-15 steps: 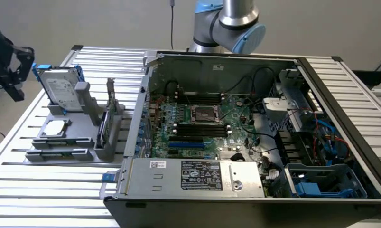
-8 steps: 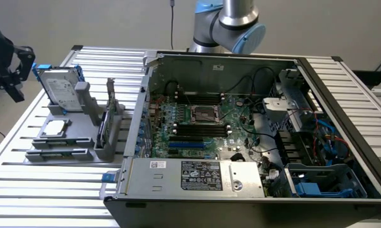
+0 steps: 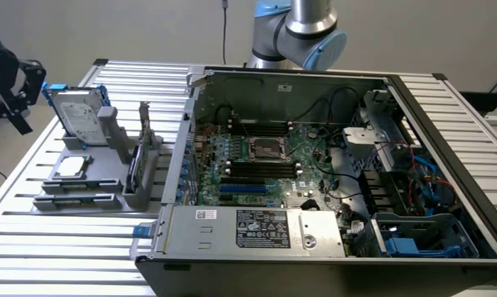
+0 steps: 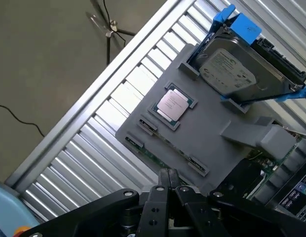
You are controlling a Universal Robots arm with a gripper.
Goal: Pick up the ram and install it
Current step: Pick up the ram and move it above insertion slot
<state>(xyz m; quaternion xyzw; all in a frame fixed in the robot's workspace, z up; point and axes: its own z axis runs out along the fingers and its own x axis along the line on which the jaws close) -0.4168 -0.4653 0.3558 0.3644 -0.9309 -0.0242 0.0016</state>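
Closest to the wrist camera, the jaws are seen pressed together, tips meeting, with nothing gripped between them. They are held over the near edge of the grey holder (image 4: 212,131), just beside the ram (image 4: 155,157). The ram is stood on edge in a slot of that holder, so only a thin green strip is shown, near the processor (image 4: 172,105) and apart from the hard drive (image 4: 227,69). It is judged light, stiff and thin, yet fragile. Chips and contacts are best left untouched, and it is best pinched across its flat faces near the middle of the upper edge. Black slots (image 3: 260,168) are seen on the motherboard (image 3: 314,154), well apart across the surface (image 3: 33,247).
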